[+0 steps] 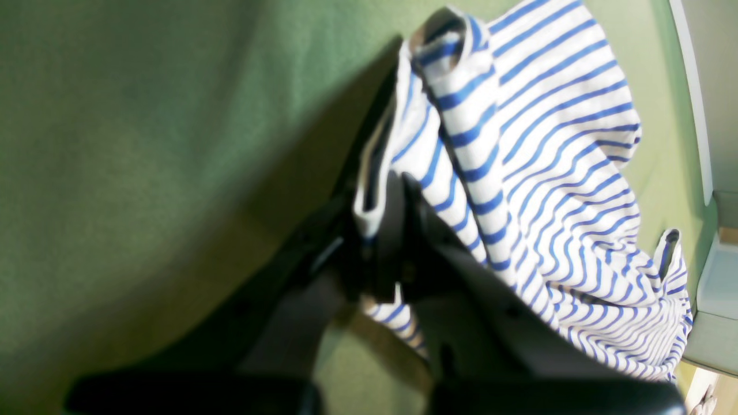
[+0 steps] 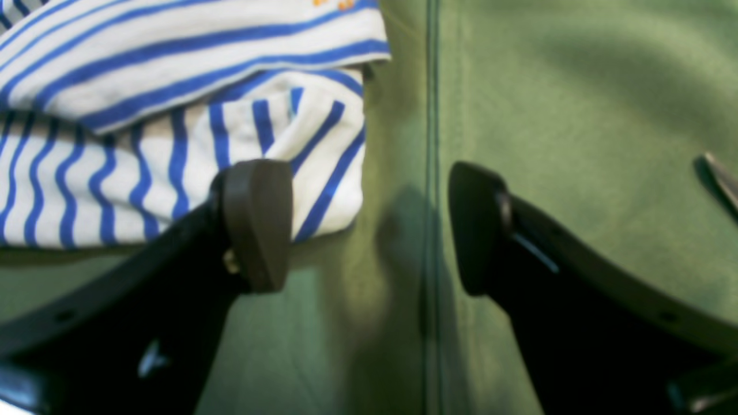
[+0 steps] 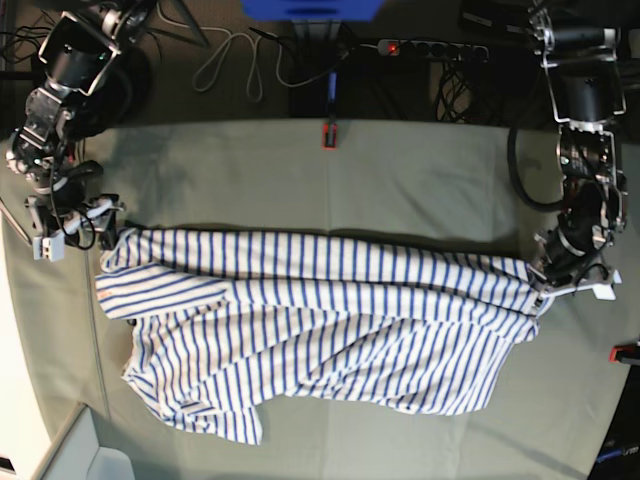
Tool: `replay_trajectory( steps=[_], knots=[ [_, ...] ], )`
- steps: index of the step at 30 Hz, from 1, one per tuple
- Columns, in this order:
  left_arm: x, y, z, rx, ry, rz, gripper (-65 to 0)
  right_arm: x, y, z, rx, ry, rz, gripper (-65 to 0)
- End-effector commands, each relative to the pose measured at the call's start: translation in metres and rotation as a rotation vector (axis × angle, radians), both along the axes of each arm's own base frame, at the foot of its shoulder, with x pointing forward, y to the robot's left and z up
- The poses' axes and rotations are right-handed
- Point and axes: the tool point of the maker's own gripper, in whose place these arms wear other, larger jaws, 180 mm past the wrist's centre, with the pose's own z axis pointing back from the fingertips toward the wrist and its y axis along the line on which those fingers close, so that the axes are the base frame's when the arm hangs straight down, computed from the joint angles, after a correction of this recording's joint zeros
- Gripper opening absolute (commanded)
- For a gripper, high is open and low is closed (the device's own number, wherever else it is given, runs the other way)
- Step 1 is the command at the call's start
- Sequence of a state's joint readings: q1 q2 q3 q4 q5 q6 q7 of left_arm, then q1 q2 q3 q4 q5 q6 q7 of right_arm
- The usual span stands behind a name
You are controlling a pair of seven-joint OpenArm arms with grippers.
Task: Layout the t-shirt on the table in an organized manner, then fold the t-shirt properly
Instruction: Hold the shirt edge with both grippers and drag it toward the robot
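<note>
The white, blue-striped t-shirt (image 3: 320, 320) lies stretched sideways across the grey-green table (image 3: 400, 180), its lower part rumpled. My left gripper (image 3: 545, 275) is at the shirt's right end, shut on a bunched fold of the t-shirt (image 1: 548, 144). In the left wrist view that fold sits pinched between the dark fingers of the left gripper (image 1: 383, 230) above the table (image 1: 144, 173). My right gripper (image 3: 95, 222) is at the shirt's left end. In the right wrist view the right gripper (image 2: 369, 230) stands open, one finger over the t-shirt's (image 2: 144, 115) corner, the other over bare table (image 2: 576, 115).
Red clamps sit on the far edge (image 3: 328, 133) and the right edge (image 3: 627, 352). A power strip (image 3: 430, 47) and cables lie behind the table. A seam (image 2: 432, 173) runs through the cloth between my right fingers. The table's edge (image 1: 692, 104) is close beyond the shirt.
</note>
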State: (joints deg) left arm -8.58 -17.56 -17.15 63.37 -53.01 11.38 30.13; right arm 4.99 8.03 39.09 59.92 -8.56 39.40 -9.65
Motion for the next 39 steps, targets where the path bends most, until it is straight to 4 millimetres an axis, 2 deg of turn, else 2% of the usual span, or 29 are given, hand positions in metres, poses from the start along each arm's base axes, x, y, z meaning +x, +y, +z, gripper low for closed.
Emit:
replay_trajectory(
  steps=[1,6,10,12,14,18,21,26,29,31,33,36,39],
  knots=[
    [0.014,0.011,0.020,0.023,-0.057,0.015,-64.9,0.012,-0.002,0.015,0.001,-0.063,0.002,-24.1],
    [0.014,0.011,0.020,0.023,-0.057,0.015,-64.9,0.004,0.002,0.008,0.011,-0.046,0.002,-39.0],
    [0.015,0.012,0.022,0.032,-0.061,0.018,-64.9,0.003,0.007,0.006,0.020,-0.043,0.002,-58.4],
    [0.015,0.012,0.022,0.030,-0.060,0.016,-64.9,0.003,0.005,0.007,0.017,-0.045,-0.003,-65.0],
    [0.015,0.018,0.027,0.043,-0.067,0.017,-64.9,0.004,0.001,0.010,0.008,-0.051,-0.004,-65.0],
    [0.015,0.025,0.031,0.057,-0.070,0.017,-64.9,0.000,-0.034,0.032,-0.048,-0.095,-0.071,-65.0],
    [0.014,0.023,0.039,0.071,-0.091,0.006,-64.9,-0.002,-0.051,0.048,-0.079,-0.131,-0.111,-65.0],
    [0.009,0.017,0.048,0.089,-0.117,-0.018,-64.9,-0.015,-0.055,0.053,-0.114,-0.125,-0.110,-65.0],
    [0.006,0.017,0.045,0.089,-0.108,-0.018,-64.9,-0.023,-0.038,0.048,-0.103,-0.120,-0.104,-65.0],
    [0.005,0.018,0.043,0.088,-0.102,-0.016,-64.9,-0.022,-0.022,0.047,-0.096,-0.121,-0.075,-64.5],
    [0.003,0.018,0.041,0.088,-0.098,-0.016,-64.9,-0.021,-0.005,0.044,-0.091,-0.115,-0.031,-58.9],
    [0.003,0.018,0.041,0.088,-0.098,-0.016,-64.9,-0.016,0.016,0.039,-0.077,-0.108,0.025,-45.4],
    [0.003,0.018,0.041,0.089,-0.097,-0.017,-64.9,-0.012,0.023,0.038,-0.067,-0.109,0.037,-34.4]
  ],
)
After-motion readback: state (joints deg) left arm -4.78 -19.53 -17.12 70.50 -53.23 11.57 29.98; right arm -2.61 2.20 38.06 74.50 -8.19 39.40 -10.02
